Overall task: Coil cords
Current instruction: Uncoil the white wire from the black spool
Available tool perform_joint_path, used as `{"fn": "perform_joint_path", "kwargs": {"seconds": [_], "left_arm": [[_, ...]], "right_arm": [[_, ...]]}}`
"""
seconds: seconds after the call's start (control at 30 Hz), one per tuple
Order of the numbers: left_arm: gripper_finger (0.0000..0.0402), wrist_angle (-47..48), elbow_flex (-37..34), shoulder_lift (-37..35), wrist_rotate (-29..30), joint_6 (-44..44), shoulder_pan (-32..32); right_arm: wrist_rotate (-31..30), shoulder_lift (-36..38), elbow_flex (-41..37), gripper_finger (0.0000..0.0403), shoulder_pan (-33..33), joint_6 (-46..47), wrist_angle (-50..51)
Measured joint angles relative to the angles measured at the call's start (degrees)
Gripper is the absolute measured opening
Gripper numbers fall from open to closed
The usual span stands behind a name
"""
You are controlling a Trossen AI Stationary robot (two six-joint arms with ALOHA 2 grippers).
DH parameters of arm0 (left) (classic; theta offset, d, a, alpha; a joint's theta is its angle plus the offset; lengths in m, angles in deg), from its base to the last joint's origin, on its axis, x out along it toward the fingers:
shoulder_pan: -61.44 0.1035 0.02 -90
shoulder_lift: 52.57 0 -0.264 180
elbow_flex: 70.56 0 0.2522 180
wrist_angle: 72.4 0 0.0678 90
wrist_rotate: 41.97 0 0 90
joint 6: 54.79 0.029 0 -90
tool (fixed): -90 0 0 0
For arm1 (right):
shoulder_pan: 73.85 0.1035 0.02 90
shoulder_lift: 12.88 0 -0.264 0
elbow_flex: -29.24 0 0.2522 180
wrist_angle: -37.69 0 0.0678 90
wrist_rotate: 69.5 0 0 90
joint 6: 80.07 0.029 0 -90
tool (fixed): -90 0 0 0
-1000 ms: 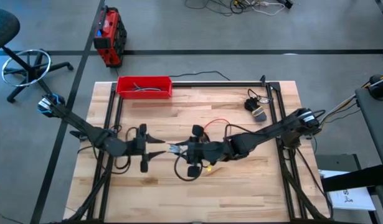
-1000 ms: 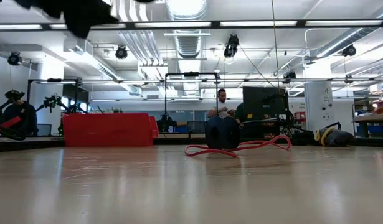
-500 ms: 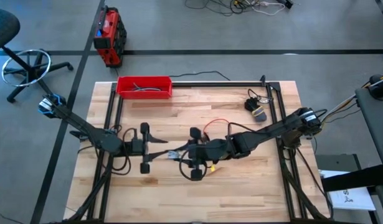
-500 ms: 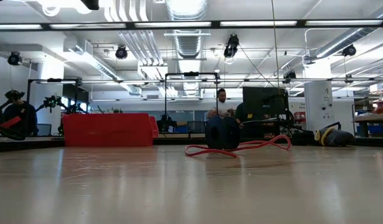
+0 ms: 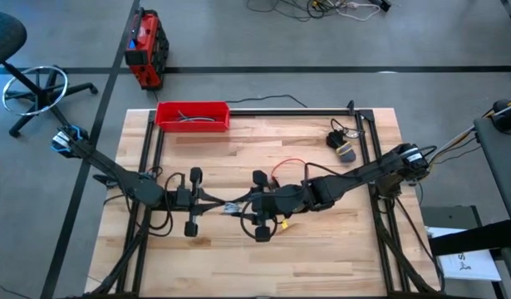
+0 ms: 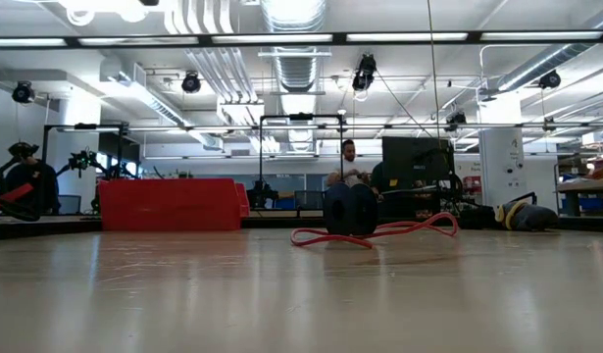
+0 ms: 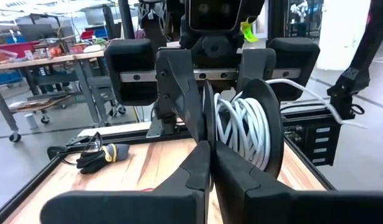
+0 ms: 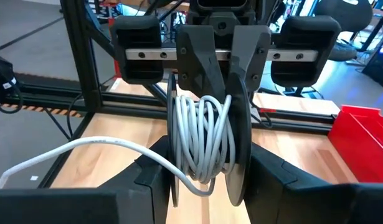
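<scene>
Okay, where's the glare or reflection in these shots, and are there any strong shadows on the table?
Low view: ceiling strip lights leave a pale sheen across the tabletop, and the red cord casts little shadow. High view: the light is even, with only soft shadows where the left gripper and right gripper meet mid-table. Right wrist view: no glare on the white cord.

No text can be read; the white paper beside the table perhaps bears print, too small.
</scene>
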Motion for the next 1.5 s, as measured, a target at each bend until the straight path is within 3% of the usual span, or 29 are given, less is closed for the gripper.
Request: {"fn": "perform_joint_path", "kwargs": {"seconds": [0.17,0.43,0.63,0.87,1.27,1.5], "left_arm": [[0.0002,4.41,2.59,-0.06,2.49,0.76,0.00],[0.0001,18.18,10.39,-2.31,7.73,-0.52,0.07],[0.0001,18.56,11.95,-4.17,9.63,-0.70,0.13],[0.0000,16.78,9.19,-7.69,9.89,-2.15,0.13],[0.0000,15.17,7.19,-11.39,13.38,-4.62,0.11],[0.0000,14.27,5.13,-15.18,11.51,-5.13,0.11]], "right_arm": [[-1.61,0.33,0.00,0.0154,0.04,1.09,0.24],[-4.49,5.07,0.00,0.0277,0.30,1.08,3.28],[-8.49,7.49,0.00,0.0289,0.71,2.25,3.71],[-14.74,5.89,-0.02,0.0224,0.66,1.81,0.01],[-14.32,3.82,-0.04,0.0021,0.66,-3.92,-8.28],[-15.07,3.35,-0.01,0.0002,0.92,-4.43,-7.15]]}}
